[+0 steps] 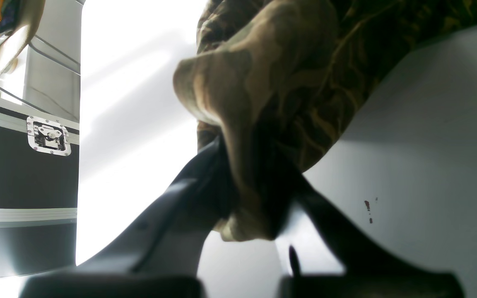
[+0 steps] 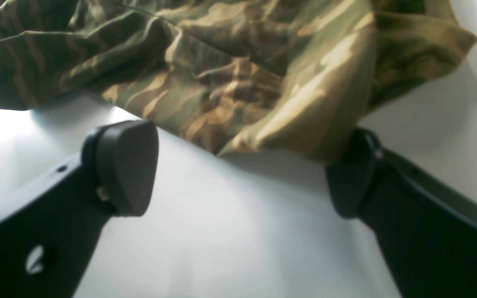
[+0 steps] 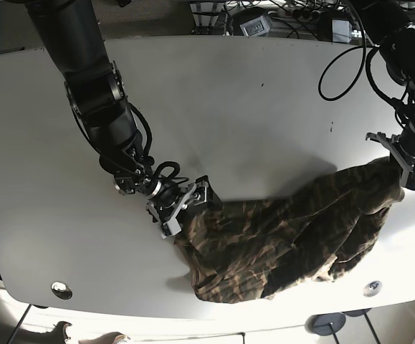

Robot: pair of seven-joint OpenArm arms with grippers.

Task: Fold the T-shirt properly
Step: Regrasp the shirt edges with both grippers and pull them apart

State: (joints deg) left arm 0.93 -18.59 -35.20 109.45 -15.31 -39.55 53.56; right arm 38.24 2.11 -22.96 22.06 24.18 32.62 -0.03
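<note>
- The T-shirt [image 3: 279, 244], in a camouflage print, lies crumpled in the lower right of the base view on the table [image 3: 214, 107]. It is bunched, not spread flat, with 1 end drawn up toward the right edge of the frame.
- Handling, as a judgement: the cloth is light, soft and limp. It will sag and fold under its own weight, and a lifted corner will drag the rest behind it. It is not fragile. It is best gripped at a hem, a shoulder seam or a corner, where the doubled cloth gives a firmer hold than a single loose layer.
- In the left wrist view, the left gripper [image 1: 251, 194] is clenched on a gathered wad of the cloth. The wad fills the gap between the 2 fingers and hangs out below them.
- In the right wrist view, the right gripper [image 2: 242, 174] is released, jaws wide apart. The cloth edge [image 2: 263, 140] hangs just above the gap, and 1 fold drapes against the finger on the right of the frame. Nothing is pinched between the pads.
- Arm pose, base view: the arm at the right edge of the frame reaches down from the upper right with its wrist pointing at the raised end of the cloth. The arm on the left runs diagonally from the upper left to the left end of the cloth, its wrist low over the table.
- A black case [image 1: 23, 165] with metal latches shows at the left of the left wrist view, well apart from the cloth.
</note>
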